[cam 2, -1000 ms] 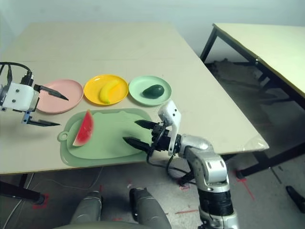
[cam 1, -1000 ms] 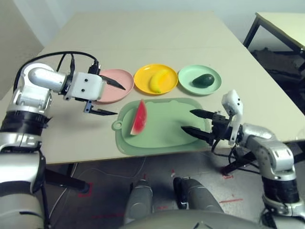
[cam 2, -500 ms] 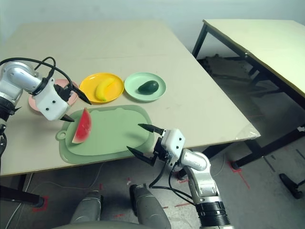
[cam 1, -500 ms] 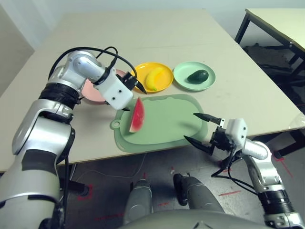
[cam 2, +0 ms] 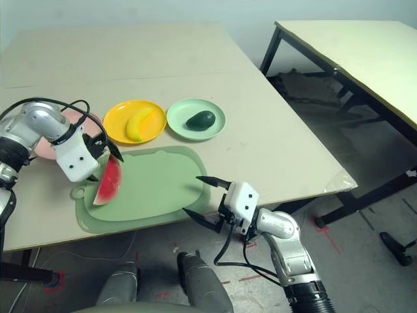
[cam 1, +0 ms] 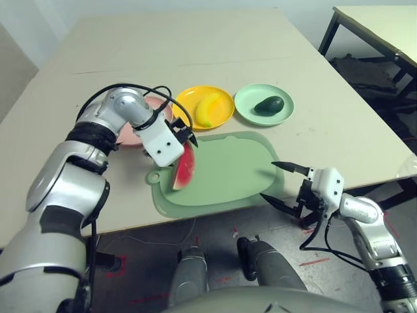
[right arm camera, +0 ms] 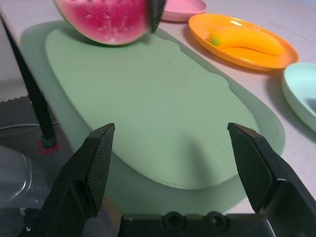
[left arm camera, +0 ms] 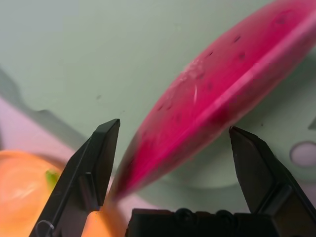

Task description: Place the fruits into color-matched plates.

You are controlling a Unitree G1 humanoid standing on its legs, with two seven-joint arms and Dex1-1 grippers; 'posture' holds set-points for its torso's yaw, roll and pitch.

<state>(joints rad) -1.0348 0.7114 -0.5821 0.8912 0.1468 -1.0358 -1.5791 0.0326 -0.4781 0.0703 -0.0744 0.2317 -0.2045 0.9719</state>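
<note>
Left gripper [left arm camera: 168,148] fingers apart, straddling watermelon wedge [cam 1: 185,167]; contact unclear; off-centre closing could tip it on mat [cam 1: 228,169]; right gripper [cam 1: 281,184] fingers apart, empty.

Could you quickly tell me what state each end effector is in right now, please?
Left end effector: open, fingers either side of the watermelon slice, not gripping it.
Right end effector: open, holding nothing, at the near edge of the green mat.
</note>
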